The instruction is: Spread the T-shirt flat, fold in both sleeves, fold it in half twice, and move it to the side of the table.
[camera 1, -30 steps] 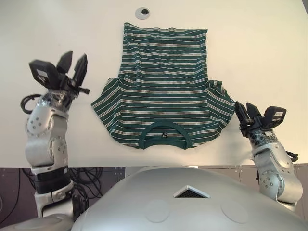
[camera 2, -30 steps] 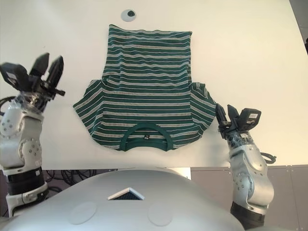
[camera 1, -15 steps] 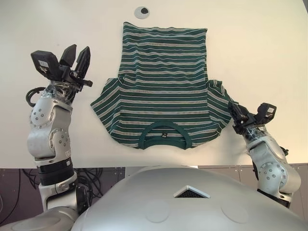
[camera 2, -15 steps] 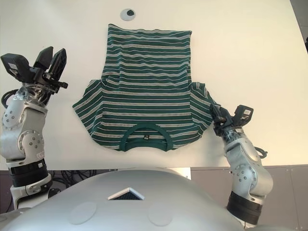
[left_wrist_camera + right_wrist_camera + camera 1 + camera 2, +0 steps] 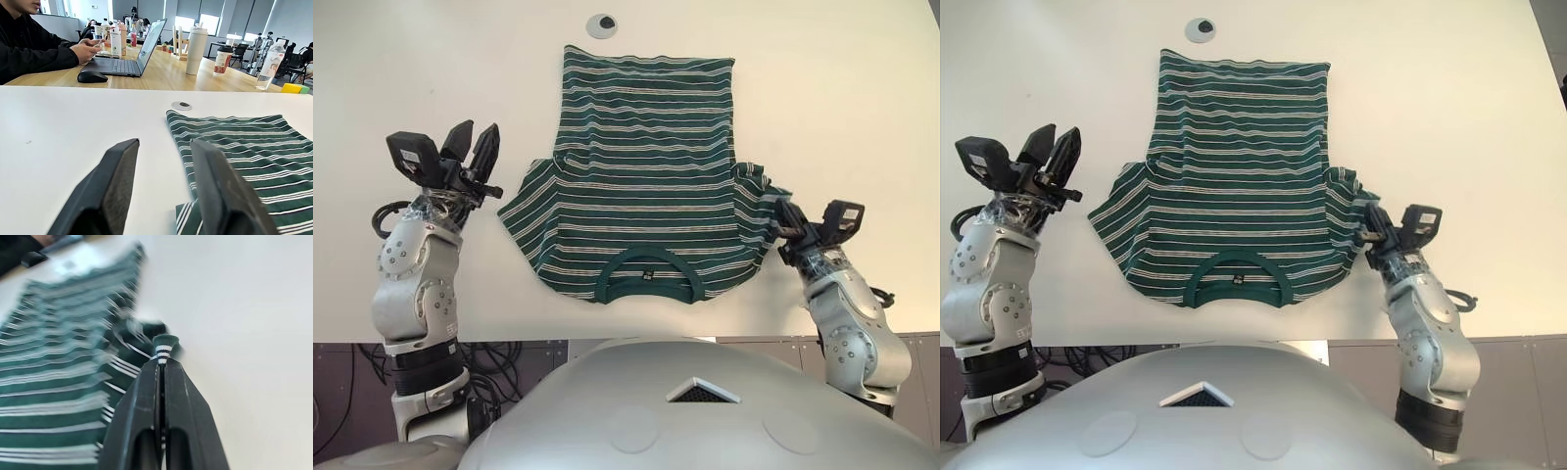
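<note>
A green T-shirt (image 5: 646, 176) with white stripes lies on the white table (image 5: 862, 98), collar toward me and hem at the far side. Its left sleeve (image 5: 524, 201) is spread out; its right sleeve (image 5: 759, 191) is bunched. My right gripper (image 5: 786, 217) is at that sleeve's outer edge, shut on a small fold of the striped cloth (image 5: 165, 345). My left gripper (image 5: 478, 137) hangs open above the table, a little to the left of the left sleeve, with nothing between its fingers (image 5: 120, 166).
A small round grey disc (image 5: 602, 25) lies on the table just beyond the hem. The table's near edge runs close below the collar. A wooden desk (image 5: 161, 73) with a laptop and bottles stands beyond the far side.
My right gripper moved in toward the shirt and shut on the right sleeve's edge. My left gripper dropped slightly and came closer to the left sleeve, still open.
</note>
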You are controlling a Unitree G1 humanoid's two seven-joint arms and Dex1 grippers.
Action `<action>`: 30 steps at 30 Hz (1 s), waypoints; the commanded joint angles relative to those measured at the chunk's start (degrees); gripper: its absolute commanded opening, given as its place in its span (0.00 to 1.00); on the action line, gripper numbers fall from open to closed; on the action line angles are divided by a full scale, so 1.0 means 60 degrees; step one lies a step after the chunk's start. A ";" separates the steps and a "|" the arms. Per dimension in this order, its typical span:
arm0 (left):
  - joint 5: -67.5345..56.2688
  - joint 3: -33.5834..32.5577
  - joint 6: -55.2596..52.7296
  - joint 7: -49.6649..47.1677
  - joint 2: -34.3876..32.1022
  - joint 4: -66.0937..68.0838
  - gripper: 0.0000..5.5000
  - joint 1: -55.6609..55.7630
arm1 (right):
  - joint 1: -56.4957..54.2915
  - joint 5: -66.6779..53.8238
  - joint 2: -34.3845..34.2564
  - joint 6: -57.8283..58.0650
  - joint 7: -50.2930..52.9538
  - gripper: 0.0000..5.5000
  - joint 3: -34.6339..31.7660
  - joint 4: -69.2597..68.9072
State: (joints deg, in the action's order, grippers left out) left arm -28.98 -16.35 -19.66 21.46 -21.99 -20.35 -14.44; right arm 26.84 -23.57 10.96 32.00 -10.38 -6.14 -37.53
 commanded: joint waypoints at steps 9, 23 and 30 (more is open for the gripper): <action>0.0253 -0.0009 -0.0058 0.0384 -0.0276 0.0201 0.35 -0.0026 | 0.0356 0.1939 0.1938 0.0311 -0.0918 0.00 0.2985 -0.0725; -0.0297 -0.0358 -0.0933 0.0483 -0.0263 0.0530 0.40 0.0148 | 0.0371 0.1125 0.1751 0.0695 -0.1560 0.18 0.3053 -0.0870; -0.2757 -0.1517 -0.3416 -0.0051 0.0129 0.0460 0.52 -0.0462 | 0.0928 -0.1275 0.1010 0.0262 -0.1104 0.28 0.1163 -0.2425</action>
State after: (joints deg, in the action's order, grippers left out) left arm -40.73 -23.82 -35.00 21.79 -21.78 -17.40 -15.63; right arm 30.98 -23.28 20.42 35.16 -18.78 6.86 -47.60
